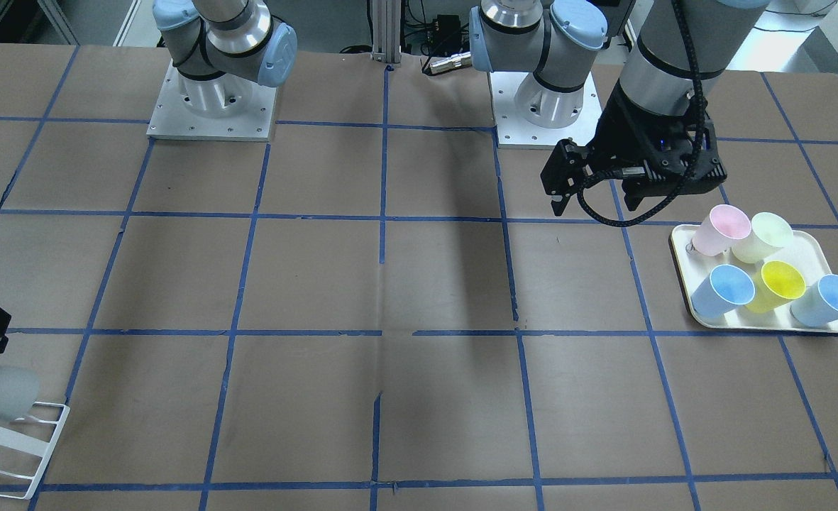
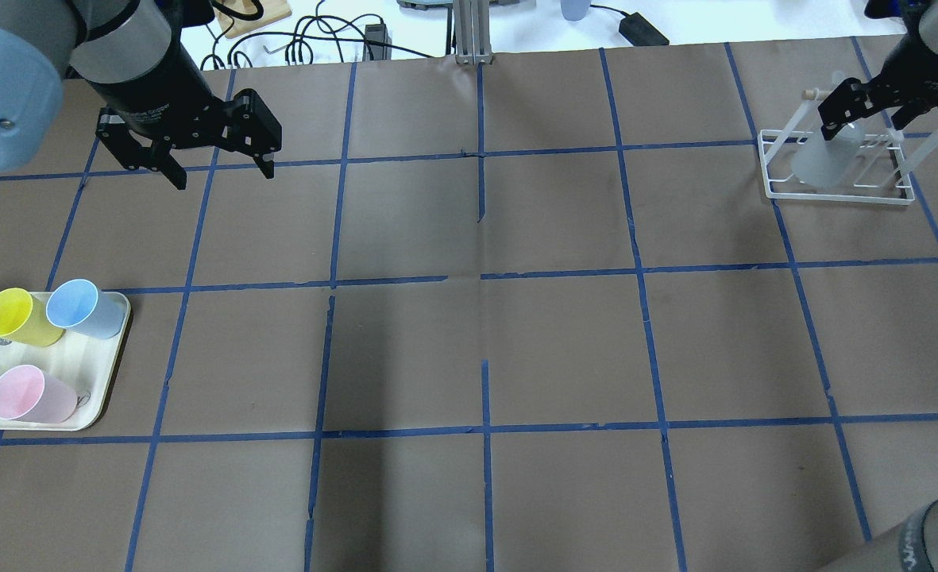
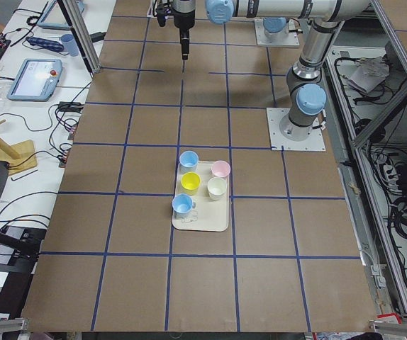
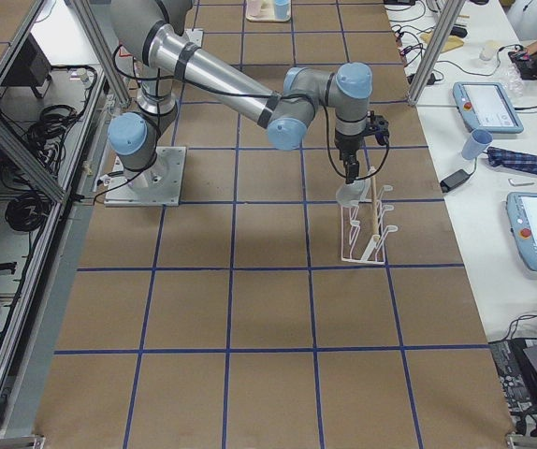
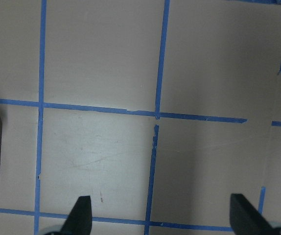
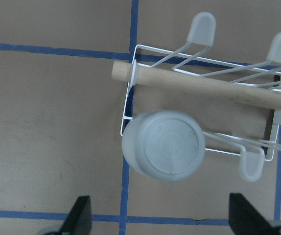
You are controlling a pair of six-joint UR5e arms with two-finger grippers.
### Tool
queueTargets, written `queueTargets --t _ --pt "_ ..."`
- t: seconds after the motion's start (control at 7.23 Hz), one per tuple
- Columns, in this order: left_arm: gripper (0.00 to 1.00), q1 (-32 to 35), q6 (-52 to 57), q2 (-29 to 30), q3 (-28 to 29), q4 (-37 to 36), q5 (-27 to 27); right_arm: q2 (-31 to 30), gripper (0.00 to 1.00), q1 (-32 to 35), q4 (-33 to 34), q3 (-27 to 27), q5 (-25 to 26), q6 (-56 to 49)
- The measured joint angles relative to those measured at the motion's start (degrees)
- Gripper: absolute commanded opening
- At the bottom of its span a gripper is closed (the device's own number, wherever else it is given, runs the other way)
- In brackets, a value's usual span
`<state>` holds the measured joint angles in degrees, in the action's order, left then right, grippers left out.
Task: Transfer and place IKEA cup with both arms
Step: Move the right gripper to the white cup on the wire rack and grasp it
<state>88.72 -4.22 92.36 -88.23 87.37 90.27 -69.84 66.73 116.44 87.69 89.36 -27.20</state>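
The IKEA cup (image 2: 824, 161), a pale grey-white tumbler, hangs upside down and tilted on a prong of the white wire rack (image 2: 834, 193) at the far right. In the right wrist view its round base (image 6: 163, 145) faces the camera. My right gripper (image 2: 862, 111) is just above the cup, open, with its fingertips (image 6: 81, 211) spread wider than the cup and not gripping it. The cup also shows in the front-facing view (image 1: 0, 390) and in the right exterior view (image 4: 348, 194). My left gripper (image 2: 222, 176) is open and empty over bare table at the far left.
A cream tray (image 2: 107, 373) at the left edge holds two light blue, one yellow, one pink and one pale green cup. The rack has a wooden bar (image 6: 204, 85) and further prongs. Brown table with blue tape grid; cables beyond the far edge.
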Motion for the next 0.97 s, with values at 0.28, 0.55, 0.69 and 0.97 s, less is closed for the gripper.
queueTargets --t 0.28,0.55,0.69,0.97 --pt "1.0 0.0 0.0 -0.1 -0.1 0.0 0.0 1.8 1.0 0.0 0.3 -0.8 -0.2 2.2" --pt "1.0 0.0 0.0 -0.1 -0.1 0.0 0.0 3.6 1.0 0.0 1.3 -1.1 0.3 3.0" --pt "1.0 0.0 0.0 -0.1 -0.1 0.0 0.0 4.2 1.0 0.0 1.6 -1.2 0.3 3.2" --pt "1.0 0.1 0.0 -0.1 0.0 0.0 -0.1 5.3 1.0 0.0 2.0 -1.7 0.1 3.3"
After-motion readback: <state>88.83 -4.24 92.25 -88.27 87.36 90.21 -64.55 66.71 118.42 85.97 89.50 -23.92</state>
